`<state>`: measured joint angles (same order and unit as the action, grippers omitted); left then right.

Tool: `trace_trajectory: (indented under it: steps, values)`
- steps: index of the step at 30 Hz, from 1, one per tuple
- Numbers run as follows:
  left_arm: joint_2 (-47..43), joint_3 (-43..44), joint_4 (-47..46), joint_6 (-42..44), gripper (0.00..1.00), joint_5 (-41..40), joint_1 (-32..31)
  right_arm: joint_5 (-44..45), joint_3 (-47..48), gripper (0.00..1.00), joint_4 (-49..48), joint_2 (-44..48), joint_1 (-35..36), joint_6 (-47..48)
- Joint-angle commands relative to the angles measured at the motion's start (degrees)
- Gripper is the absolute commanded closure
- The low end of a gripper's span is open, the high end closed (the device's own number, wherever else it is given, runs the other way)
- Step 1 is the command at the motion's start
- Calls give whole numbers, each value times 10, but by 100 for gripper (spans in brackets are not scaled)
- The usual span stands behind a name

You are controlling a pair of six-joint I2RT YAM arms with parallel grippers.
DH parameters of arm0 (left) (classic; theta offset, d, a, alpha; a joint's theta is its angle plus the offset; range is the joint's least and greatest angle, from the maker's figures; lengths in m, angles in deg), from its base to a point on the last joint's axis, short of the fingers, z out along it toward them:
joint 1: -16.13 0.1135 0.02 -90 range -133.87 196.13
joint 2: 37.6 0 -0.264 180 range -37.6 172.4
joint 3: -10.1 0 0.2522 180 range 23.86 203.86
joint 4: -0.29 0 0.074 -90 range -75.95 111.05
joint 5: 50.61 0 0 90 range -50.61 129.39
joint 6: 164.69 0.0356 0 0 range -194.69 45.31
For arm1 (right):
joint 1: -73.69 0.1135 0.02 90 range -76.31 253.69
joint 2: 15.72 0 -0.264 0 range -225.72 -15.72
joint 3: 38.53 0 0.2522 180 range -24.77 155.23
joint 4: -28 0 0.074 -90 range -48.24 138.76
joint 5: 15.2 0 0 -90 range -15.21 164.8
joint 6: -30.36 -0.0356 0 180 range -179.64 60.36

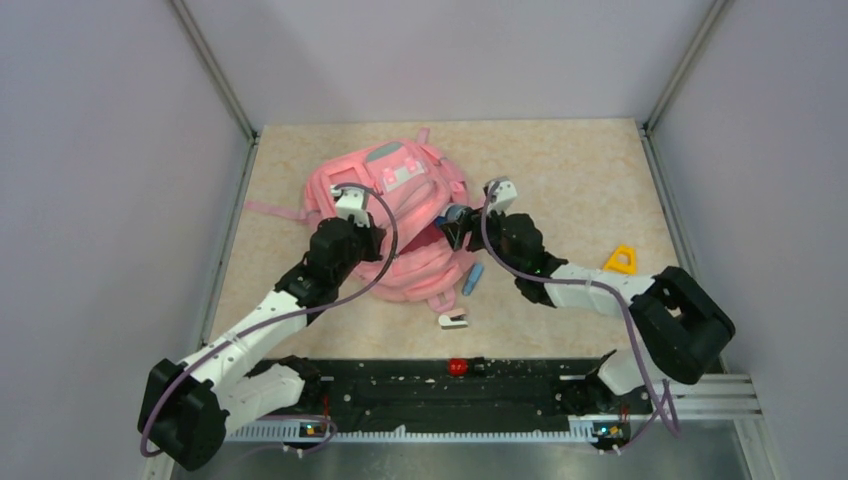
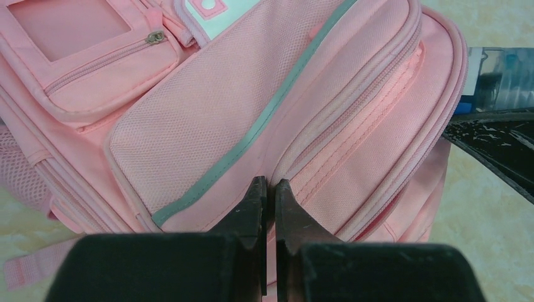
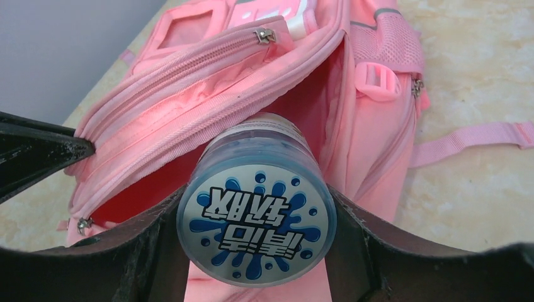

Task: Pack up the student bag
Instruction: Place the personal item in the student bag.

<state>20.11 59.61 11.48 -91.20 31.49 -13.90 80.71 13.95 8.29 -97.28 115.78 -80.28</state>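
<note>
Three loose items lie unpacked on the counter (image 1: 580, 180): a blue stick-shaped item (image 1: 473, 279) and a small white item (image 1: 453, 321) just on the near side of the student bag (image 1: 400, 190), and a yellow set square (image 1: 621, 261) toward the right edge. The bag lies left of centre, nearer the far edge, with its main compartment unzipped. The left hand (image 2: 269, 185) is clenched on fabric by the opening. The right hand (image 1: 458, 222) grasps a round blue-labelled tub (image 3: 256, 233) at the mouth, not yet inside. Packing looks early, and what is already inside is hidden. The zip edges gape wide around the tub. Bare counter lies to the right of the bag.
</note>
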Motion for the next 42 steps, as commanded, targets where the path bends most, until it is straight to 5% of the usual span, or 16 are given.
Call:
trace_trajectory:
  steps: [1,11,17,20,24,27,42]
  values:
    - [-19,32,-47,-7,100,2,6,-22,10,100,-231,-37,1,-9]
    - [-14,44,-45,-6,100,12,10,-45,29,100,-369,-218,7,10]
    - [-8,48,-43,-7,100,18,13,-92,118,99,-369,-310,7,19]
    - [-6,50,-38,-6,100,14,13,-108,161,85,-343,-341,7,24]
    - [-3,49,-38,-7,100,9,15,-99,164,44,-312,-347,8,47]
    - [5,53,-35,-13,100,5,17,-89,130,28,-315,-328,8,58]
    - [12,53,-30,-23,100,4,23,-69,5,12,-182,-133,8,104]
